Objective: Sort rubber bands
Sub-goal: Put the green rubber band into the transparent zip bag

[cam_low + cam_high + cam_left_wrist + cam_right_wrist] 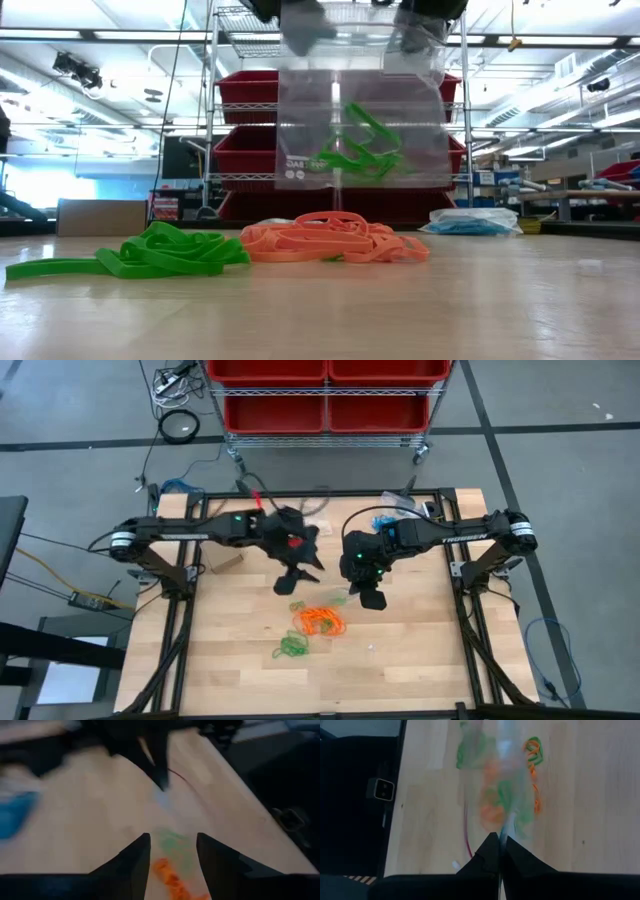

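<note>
1. Wooden table (420, 660): light butcher-block top inside a black frame, both arms reaching in from its two sides toward the middle.
2. Wire rack with red bins (325, 395): stands beyond the far edge of the table; in the low view it fills the background behind the bag.
3. Left arm (190, 532): extends from the left side toward centre. Left gripper (298, 578) hangs above the table just behind the orange pile; in the left wrist view its two fingers (134, 862) stand apart with nothing between them, so it is released.
4. Right arm (465, 532): extends from the right side. Right gripper (372, 598) is clenched on the top edge of the clear plastic bag (362, 125); the right wrist view shows the fingertips pressed together on the thin film.
5. The clear plastic bag hangs upright in the air above the table, well off the surface, with green rubber bands in the bag (358, 150) gathered low inside it.
6. Orange rubber bands (320, 621): a tangled clump lying on the table near centre, below the hanging bag.
7. Green rubber bands (292, 648): a smaller loose clump on the table, just beside the orange clump on the side nearer the front edge, apart from it in the high view.
8. Blue rubber bands (468, 226): a low heap inside another clear bag lying on the far right part of the table.
</note>
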Motion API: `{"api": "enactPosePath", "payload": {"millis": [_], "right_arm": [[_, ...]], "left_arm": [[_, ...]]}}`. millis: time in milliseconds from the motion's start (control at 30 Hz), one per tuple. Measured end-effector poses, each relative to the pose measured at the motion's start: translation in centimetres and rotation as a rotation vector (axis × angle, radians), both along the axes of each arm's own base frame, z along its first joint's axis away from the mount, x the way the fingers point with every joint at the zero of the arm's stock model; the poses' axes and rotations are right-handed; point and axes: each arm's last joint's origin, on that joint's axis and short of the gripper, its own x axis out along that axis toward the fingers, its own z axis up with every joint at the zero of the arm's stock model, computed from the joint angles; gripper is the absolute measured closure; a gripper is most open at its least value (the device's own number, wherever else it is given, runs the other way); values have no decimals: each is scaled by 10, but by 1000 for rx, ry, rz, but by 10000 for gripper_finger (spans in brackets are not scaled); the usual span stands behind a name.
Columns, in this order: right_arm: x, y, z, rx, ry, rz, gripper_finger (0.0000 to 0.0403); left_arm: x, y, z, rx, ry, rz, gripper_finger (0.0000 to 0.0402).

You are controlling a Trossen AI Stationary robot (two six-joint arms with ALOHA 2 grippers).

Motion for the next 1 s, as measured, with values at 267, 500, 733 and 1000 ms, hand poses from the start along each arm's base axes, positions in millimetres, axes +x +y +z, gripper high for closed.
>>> {"api": "enactPosePath", "payload": {"millis": [267, 500, 733, 1000], "right_arm": [[1, -3, 0, -7, -5, -10, 403], [1, -3, 0, -10, -13, -5, 403], [1, -3, 0, -6, -11, -9, 403], [2, -3, 1, 1, -23, -11, 403]], "left_arm": [[-62, -6, 43, -30, -35, 103, 243], [-71, -45, -38, -156, 123, 95, 243], [-82, -69, -140, -304, -90, 222, 243], [-102, -68, -206, -168, -34, 412, 243]]}}
